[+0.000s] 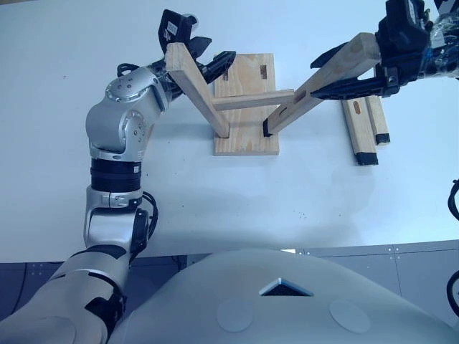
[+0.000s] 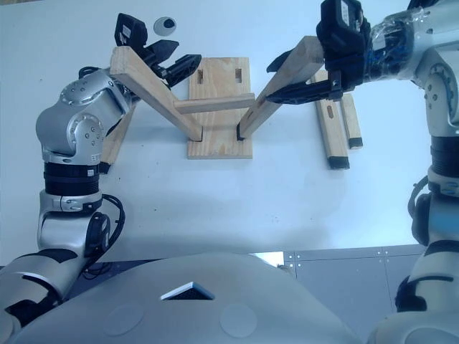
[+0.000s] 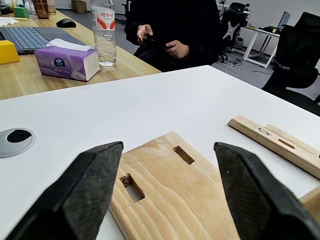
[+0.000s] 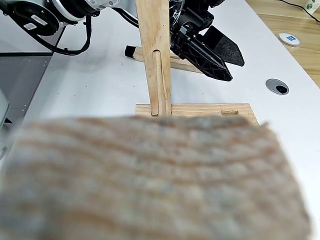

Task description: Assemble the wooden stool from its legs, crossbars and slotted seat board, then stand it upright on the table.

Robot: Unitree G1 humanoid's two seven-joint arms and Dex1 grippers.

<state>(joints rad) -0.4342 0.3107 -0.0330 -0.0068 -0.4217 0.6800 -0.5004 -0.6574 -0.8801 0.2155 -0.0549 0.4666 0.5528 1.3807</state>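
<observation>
Seat board [image 1: 246, 143] is lying flat on the tabletop [image 1: 301, 186], and we see its long side running straight away from the robot, slots facing up. Two pieces stand on it in a V. The left leg [image 1: 197, 86] leans with its top out to the left. The right leg [image 1: 315, 86] leans out to the right, with its black-capped end down on the board. The crossbar [image 1: 254, 100] runs roughly level, left to right, and meets a leg at each end.

The right pincer [image 1: 313, 77] is clamped around the right leg near its upper end. The left pincer [image 1: 222, 47] sits by the top of the left leg with its fingers [image 3: 90, 190] spread and nothing between them.

The spare legs [image 1: 358, 132] lie one on each side of the board, pointing away from the robot, black caps nearest it.

As for labels, on a desk in the background the bottle [image 3: 104, 30] has a red and white one, next to a purple tissue pack [image 3: 65, 62].
</observation>
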